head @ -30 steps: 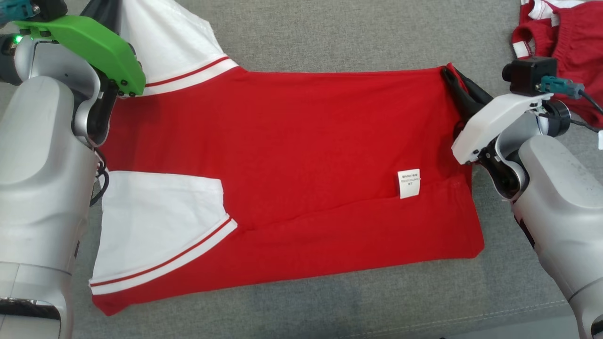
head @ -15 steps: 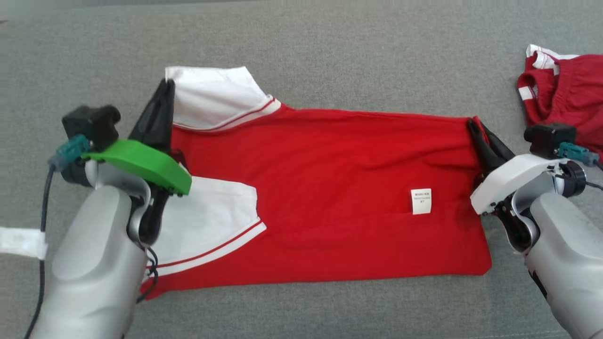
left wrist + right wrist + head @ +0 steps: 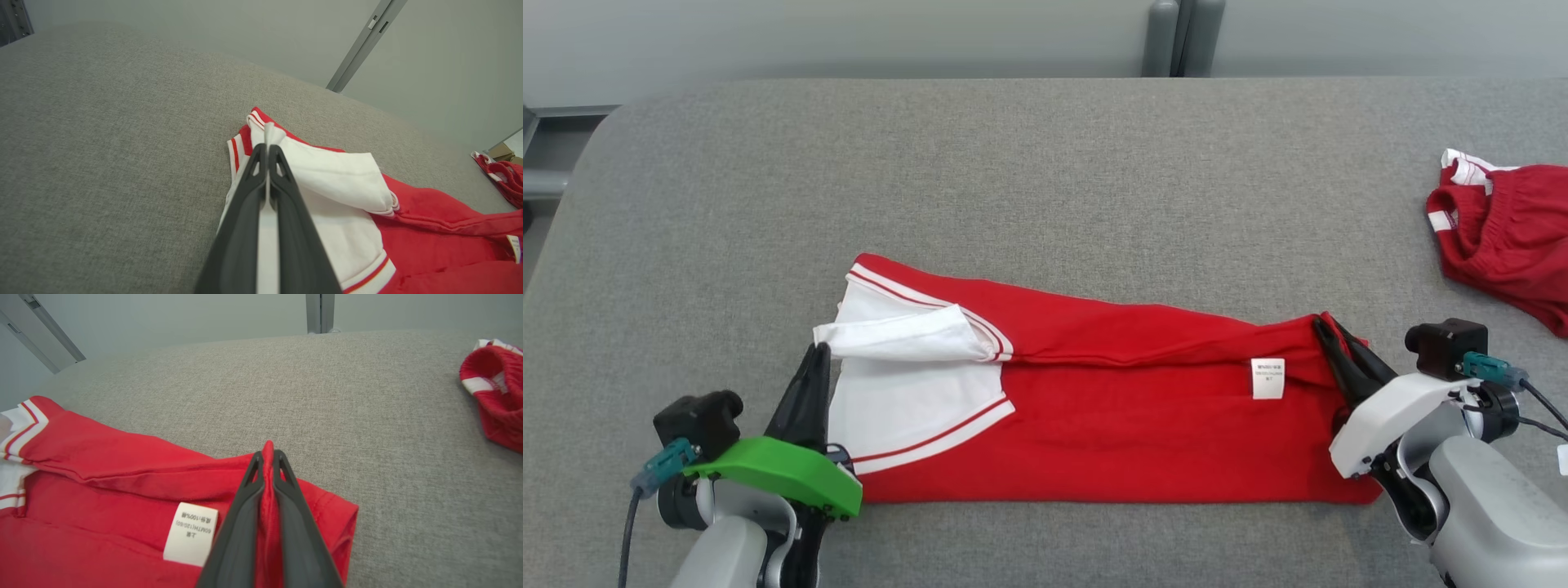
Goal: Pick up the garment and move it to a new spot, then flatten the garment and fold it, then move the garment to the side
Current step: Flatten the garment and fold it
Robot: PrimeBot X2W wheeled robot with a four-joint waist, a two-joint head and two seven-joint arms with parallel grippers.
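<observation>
The garment is a red shirt with white, red-striped sleeves, lying across the grey table, its far half doubled toward me. My left gripper is shut on the white sleeve at the shirt's left end; white cloth shows between the fingers. At the right end my right gripper is shut on the red hem corner, and red cloth runs between its fingers. A white care label faces up near that gripper.
A second red garment with white trim lies bunched at the table's right edge. The grey cloth-covered table stretches bare beyond the shirt. A grey post stands behind the far edge, against a pale wall.
The camera has tilted up, showing the table's far edge. Both grippers have drawn the shirt's far edge toward me, doubling it over the near half, so the shirt now looks narrower.
</observation>
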